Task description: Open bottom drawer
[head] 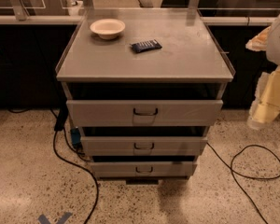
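Note:
A grey metal cabinet (144, 62) stands in the middle with three drawers. The bottom drawer (142, 169) has the narrowest, shallowest front and a small dark loop handle (144, 170). Above it sit the mid-sized drawer (143, 145) and the widest top drawer (144, 112). My gripper (266, 104) is at the right edge of the view, pale and blurred, hanging well to the right of the cabinet and higher than its top. It touches nothing.
A white bowl (107, 28) and a dark blue snack packet (146, 45) lie on the cabinet top. Black cables (256, 164) loop on the speckled floor right and left of the cabinet. A dark counter runs behind.

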Motion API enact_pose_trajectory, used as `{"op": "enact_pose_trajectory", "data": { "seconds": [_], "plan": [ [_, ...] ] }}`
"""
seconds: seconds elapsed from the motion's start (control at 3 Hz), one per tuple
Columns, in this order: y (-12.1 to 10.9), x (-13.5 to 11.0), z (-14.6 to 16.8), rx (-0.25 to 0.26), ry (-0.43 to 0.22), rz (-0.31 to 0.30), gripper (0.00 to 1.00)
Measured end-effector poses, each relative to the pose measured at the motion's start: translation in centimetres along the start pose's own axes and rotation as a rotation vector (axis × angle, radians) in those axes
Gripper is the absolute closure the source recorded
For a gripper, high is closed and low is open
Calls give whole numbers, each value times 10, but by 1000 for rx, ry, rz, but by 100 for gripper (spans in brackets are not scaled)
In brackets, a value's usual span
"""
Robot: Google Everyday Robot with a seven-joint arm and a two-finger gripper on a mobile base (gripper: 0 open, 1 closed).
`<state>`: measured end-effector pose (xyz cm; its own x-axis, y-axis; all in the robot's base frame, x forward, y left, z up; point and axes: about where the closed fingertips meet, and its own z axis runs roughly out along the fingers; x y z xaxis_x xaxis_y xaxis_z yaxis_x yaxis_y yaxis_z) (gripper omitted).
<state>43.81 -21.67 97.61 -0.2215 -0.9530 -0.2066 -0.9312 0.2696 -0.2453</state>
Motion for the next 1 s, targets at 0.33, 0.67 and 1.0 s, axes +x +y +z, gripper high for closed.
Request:
{"op": "enact_pose_trajectory", "data": {
  "seconds": [0.33,0.67,1.0],
  "plan": [
    [1,-1,0,6,-9,-2,0],
    [13,0,19,-14,-33,-17,0],
    [30,5,52,-39,-54,-21,0]
  ]
}}
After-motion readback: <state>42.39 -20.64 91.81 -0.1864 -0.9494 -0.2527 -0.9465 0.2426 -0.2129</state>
